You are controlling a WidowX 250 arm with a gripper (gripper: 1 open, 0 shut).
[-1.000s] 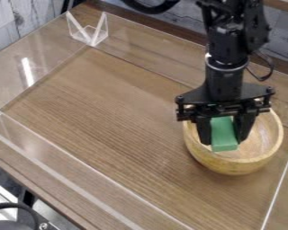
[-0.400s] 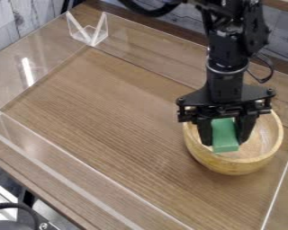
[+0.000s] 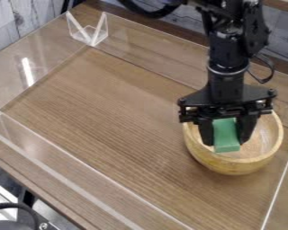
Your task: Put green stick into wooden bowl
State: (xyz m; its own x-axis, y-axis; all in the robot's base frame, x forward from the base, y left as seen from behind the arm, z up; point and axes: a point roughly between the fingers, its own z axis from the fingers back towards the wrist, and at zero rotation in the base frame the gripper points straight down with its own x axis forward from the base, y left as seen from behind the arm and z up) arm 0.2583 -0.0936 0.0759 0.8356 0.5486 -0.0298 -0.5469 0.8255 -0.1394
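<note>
The green stick (image 3: 226,136) stands upright between the fingers of my gripper (image 3: 227,123), which points straight down and is shut on it. Its lower end hangs inside the wooden bowl (image 3: 261,151), a round tan bowl at the right side of the table. I cannot tell whether the stick touches the bowl's floor. The black arm rises from the gripper toward the top of the view.
A wood-grain tabletop (image 3: 111,108) is bounded by low clear acrylic walls (image 3: 39,63). A clear bent bracket (image 3: 86,30) stands at the far left corner. The bowl sits close to the right wall.
</note>
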